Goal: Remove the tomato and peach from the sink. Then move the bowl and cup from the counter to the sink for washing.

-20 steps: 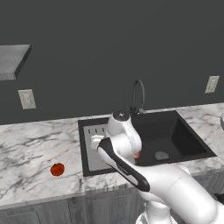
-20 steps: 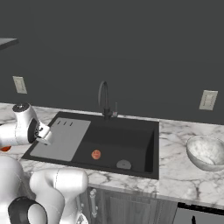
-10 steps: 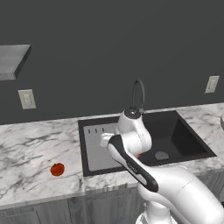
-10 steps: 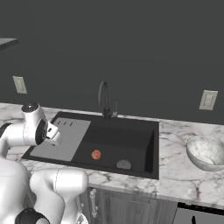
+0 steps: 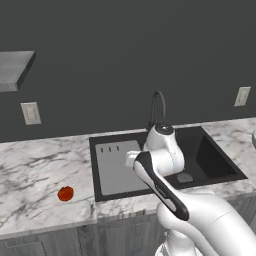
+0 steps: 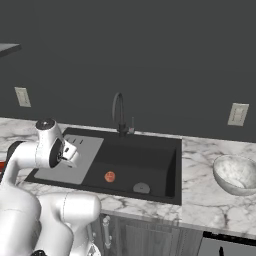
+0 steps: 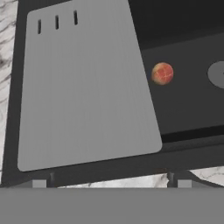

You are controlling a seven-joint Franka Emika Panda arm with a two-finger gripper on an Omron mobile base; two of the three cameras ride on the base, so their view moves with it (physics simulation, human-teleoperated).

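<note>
Hand view frames the peach (image 7: 162, 73) on the black floor of the sink (image 7: 183, 109), just off the grey panel (image 7: 87, 87), ahead and to one side of the released, empty tool (image 7: 109, 183). A round fruit could be nudged and rolled toward the drain (image 7: 217, 73) if approached off-centre.

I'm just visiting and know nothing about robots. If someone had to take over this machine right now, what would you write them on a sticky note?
Gripper: open, holding nothing, above the grey panel of the sink.
Tomato: already out, on the counter left of the sink.
Peach: still in the basin, near the drain.
Bowl: still on the counter, right of the sink.
Cup: I can't make it out from these views.
Done: tomato removed.
Left: lift out the peach, then put the bowl and cup in the sink.
</note>
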